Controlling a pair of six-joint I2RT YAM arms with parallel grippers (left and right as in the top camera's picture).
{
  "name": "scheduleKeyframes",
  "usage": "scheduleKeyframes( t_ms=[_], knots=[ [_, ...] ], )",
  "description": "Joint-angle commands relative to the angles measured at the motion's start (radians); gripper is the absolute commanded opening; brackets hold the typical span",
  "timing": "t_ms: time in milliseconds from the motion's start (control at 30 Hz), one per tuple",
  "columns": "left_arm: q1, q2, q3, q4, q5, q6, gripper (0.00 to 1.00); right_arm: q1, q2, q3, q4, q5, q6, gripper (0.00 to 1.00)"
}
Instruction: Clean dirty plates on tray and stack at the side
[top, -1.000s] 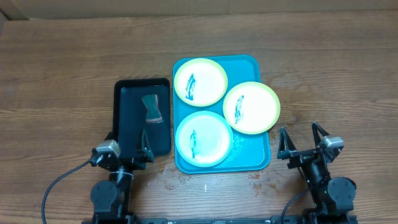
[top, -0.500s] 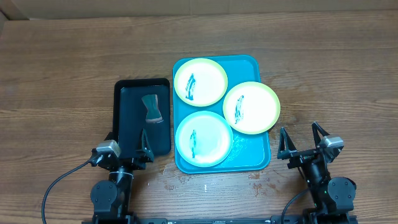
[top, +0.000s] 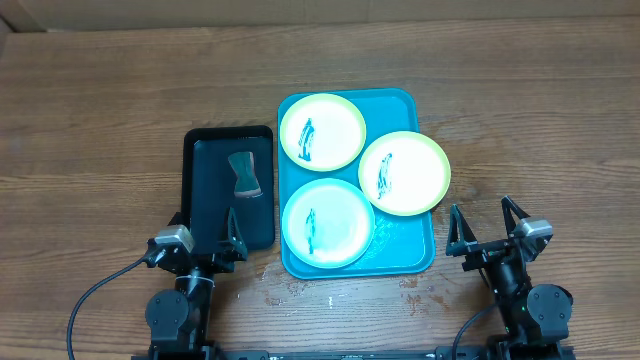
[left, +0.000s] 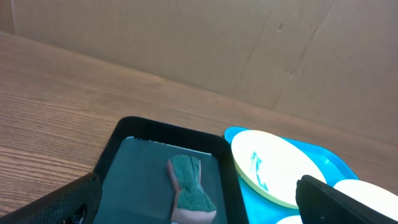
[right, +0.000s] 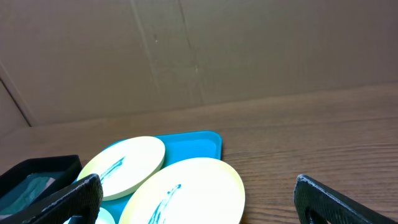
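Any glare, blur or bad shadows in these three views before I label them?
Overhead: even light, sharp, no hard shadows; plates slightly washed out in the centres, smears readable. Left wrist: sponge clear, left fingers dark and featureless at the bottom corners. Right wrist: plates bright but not blown, right fingers likewise dark.

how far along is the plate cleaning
Done: nothing; the far plate, right plate and near plate all carry smears on the tray. In hand: nothing; left claw and right claw open, empty, sponge lying in the black tray. Left: wipe and stack all three.
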Motion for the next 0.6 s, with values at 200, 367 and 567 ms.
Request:
scheduleKeyframes(
  t_ms=[200, 367, 567],
  knots=[
    [0.01, -0.008, -0.003, -0.001, 0.005, -0.015, 1.0, 0.004, -0.01, -0.01, 0.003, 0.002, -0.004, 1.0],
    [0.01, -0.008, -0.003, 0.043, 0.027, -0.044, 1.0, 0.004, -0.01, -0.01, 0.02, -0.004, 0.0, 1.0],
    [0.01, -0.006, 0.039, 0.242, 0.174, -0.131, 1.0, 0.004, -0.01, 0.008, 0.079, -0.111, 0.211, 1.0]
  ],
)
